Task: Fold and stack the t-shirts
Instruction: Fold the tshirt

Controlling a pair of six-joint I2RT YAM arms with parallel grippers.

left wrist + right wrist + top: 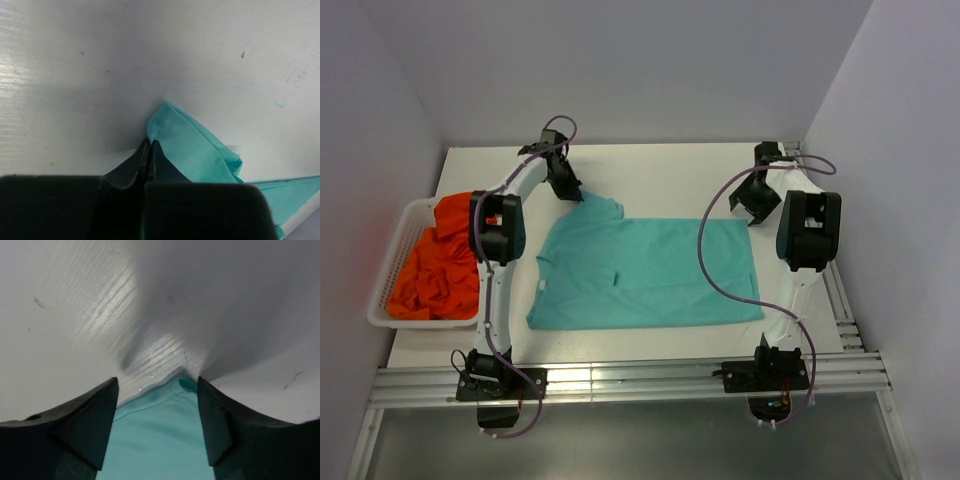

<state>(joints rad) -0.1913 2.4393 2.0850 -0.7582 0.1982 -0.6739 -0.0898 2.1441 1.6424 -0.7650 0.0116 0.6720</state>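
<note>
White table [650,165], pale walls [620,70] — teal t-shirt [650,270] spread.

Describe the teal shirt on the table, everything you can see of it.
The teal t-shirt is plain, thin, soft cloth with short sleeves and a small white neck label. It lies mostly flat on the white table, neck toward the left arm's side, hem toward the right, with a lengthwise crease across it. The left gripper is shut on its far sleeve. The right gripper stands open astride the far hem corner.
</note>
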